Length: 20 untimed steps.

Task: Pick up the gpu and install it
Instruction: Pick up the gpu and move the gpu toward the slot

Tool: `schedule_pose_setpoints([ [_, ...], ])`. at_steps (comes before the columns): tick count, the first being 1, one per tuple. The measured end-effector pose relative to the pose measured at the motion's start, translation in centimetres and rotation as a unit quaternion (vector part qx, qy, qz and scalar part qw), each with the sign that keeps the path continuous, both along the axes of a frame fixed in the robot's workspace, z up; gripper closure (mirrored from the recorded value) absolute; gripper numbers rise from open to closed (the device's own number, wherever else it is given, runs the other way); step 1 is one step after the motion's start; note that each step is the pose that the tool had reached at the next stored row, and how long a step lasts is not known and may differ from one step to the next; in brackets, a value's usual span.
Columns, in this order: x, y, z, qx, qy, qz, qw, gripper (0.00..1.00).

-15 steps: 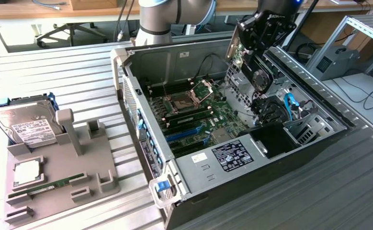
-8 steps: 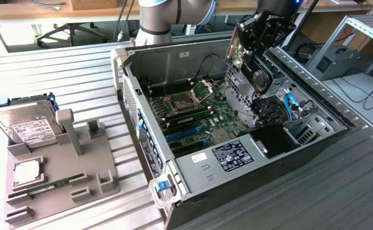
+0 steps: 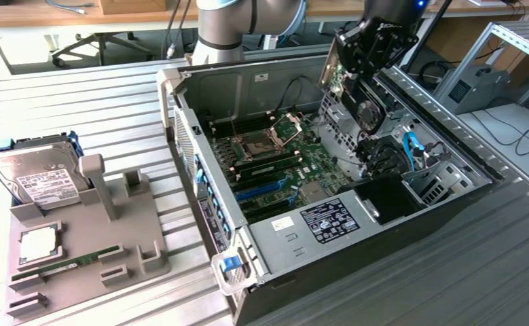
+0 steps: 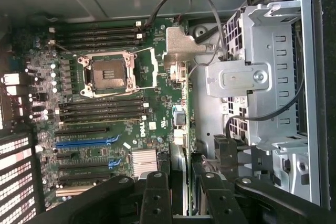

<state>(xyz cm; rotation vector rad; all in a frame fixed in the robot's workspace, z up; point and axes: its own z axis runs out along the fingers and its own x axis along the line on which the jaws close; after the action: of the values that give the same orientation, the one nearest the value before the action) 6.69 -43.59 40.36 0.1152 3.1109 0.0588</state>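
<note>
Up over the open computer case (image 3: 246,231), at the end away from its blue latch (image 3: 232,265), you've got the gpu (image 3: 366,112) hanging on edge. Your gripper (image 3: 366,68) is above it, and the round fan faces toward the blue-latch end. It's up above the case rim and not seated in any slot.

From the wrist view you can see the fingers (image 4: 156,198) clamped on the gpu (image 4: 178,182), one on each side, with the card edge-on between them. So your gripper (image 4: 182,174) has a proper hold on it.

Inside the case, the motherboard (image 4: 105,103) lies flat on the floor, mostly off to the blue-latch side of the card. The CPU socket (image 4: 110,72) sits open with its metal frame flipped up. The blue expansion slots (image 4: 86,142) and the black ones beside them are bare. A silver drive cage (image 4: 273,77) sits alongside the board inside the case, with black cables looped over it.

Outside the case, off to the exterior view's left on the ribbed metal worktop (image 3: 83,102), there's a grey parts holder (image 3: 110,224). A hard drive (image 3: 36,178) leans in it, a square chip (image 3: 39,244) sits in a pocket, and a green memory stick (image 3: 69,261) lies in a groove. All three are well apart from the case.
</note>
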Motion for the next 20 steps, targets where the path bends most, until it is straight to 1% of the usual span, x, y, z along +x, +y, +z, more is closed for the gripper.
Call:
schedule_pose_setpoints([
  [7,0.0,0.0,-0.46,0.0,0.0,0.0,1.0,0.73],
  [10,0.0,0.0,-0.84,0.0,0.0,0.0,1.0,0.73],
  [20,0.0,0.0,-1.36,0.0,0.0,0.0,1.0,0.73],
])
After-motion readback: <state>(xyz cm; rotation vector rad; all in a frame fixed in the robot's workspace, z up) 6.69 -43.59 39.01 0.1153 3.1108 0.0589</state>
